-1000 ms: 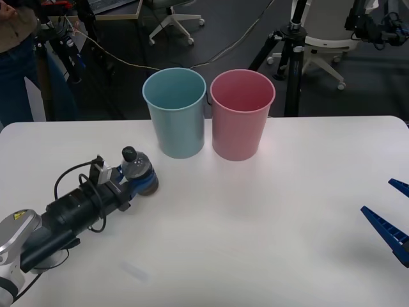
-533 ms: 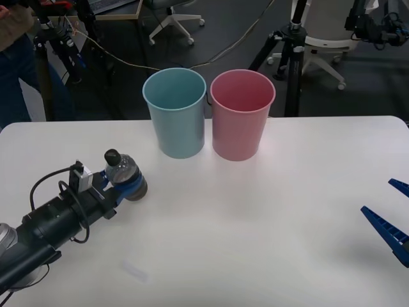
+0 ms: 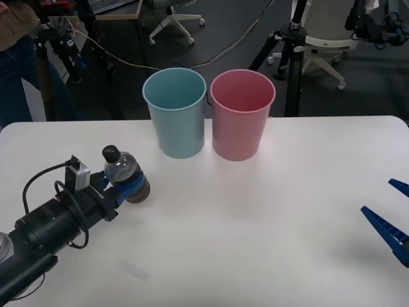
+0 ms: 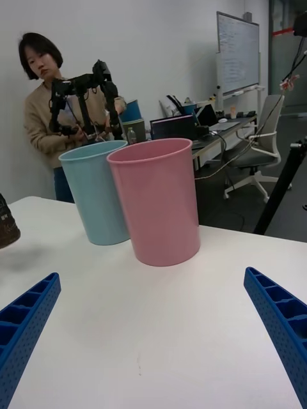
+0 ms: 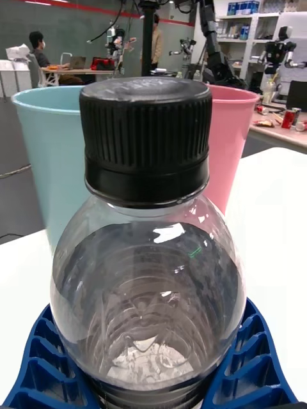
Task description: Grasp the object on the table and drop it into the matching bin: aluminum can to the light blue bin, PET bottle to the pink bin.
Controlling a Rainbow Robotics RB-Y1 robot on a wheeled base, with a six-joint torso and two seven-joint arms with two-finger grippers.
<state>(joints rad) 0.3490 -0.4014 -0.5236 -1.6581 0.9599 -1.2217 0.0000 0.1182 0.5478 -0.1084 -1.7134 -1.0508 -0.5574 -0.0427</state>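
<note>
Left hand [image 3: 131, 188] is clamped around the PET bottle [image 3: 123, 171], blue fingers [image 5: 246, 367] hugging its lower body, near the worktop's [image 3: 268, 211] left edge. The bottle tilts, black cap [image 5: 146, 137] pointing toward the far edge. Light blue bin [image 3: 175, 112] and pink bin [image 3: 242, 114] stand side by side at the far edge. Right hand [image 3: 393, 217] waits open by the right edge.

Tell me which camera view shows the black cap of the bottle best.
The left wrist view: the cap is close, its ribs plain, above the left claw. The front view shows it small; the right wrist view catches the bottle's edge.
</note>
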